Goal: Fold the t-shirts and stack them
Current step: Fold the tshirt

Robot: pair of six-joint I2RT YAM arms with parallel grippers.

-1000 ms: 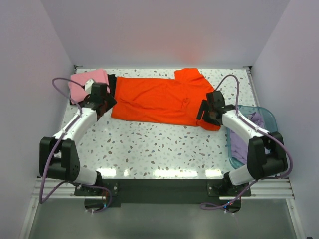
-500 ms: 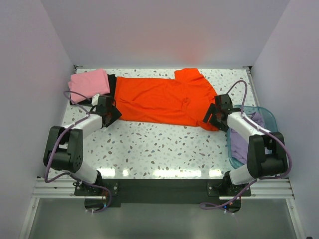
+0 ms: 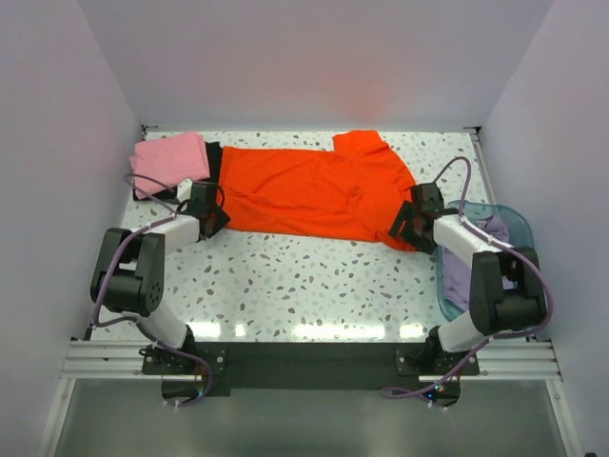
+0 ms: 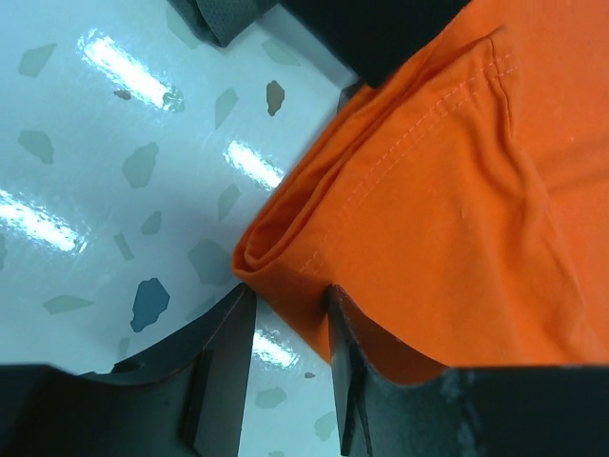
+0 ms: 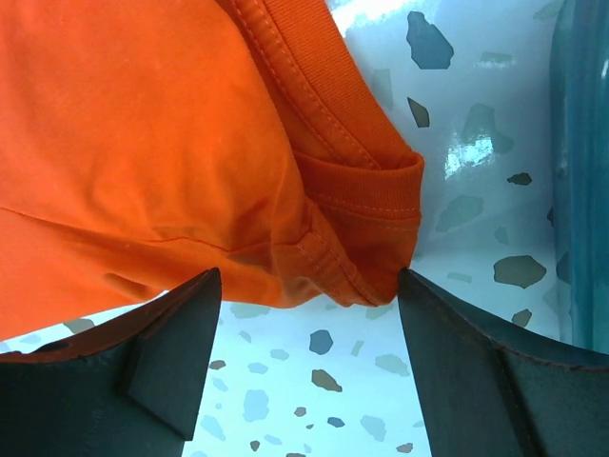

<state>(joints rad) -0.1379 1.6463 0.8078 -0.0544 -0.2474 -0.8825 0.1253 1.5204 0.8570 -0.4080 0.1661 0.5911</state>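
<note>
- Top external view: fixed above and behind both arm bases, facing down and forward over the whole speckled tabletop (image 3: 314,276).
- Left wrist view: very close, aimed down past its own fingers (image 4: 224,367) at the orange-red t-shirt (image 4: 457,200) hem.
- Right wrist view: equally close, at the same shirt's opposite end; all three views share this shirt.

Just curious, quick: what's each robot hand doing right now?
Left hand: closing on the orange shirt corner.
Right hand: open around its edge.

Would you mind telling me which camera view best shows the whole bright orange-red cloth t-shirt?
The top external view: the bright orange-red cloth t-shirt lies mostly visible. The left wrist shows one bunched hemmed corner, the right wrist a hemmed edge.
</note>
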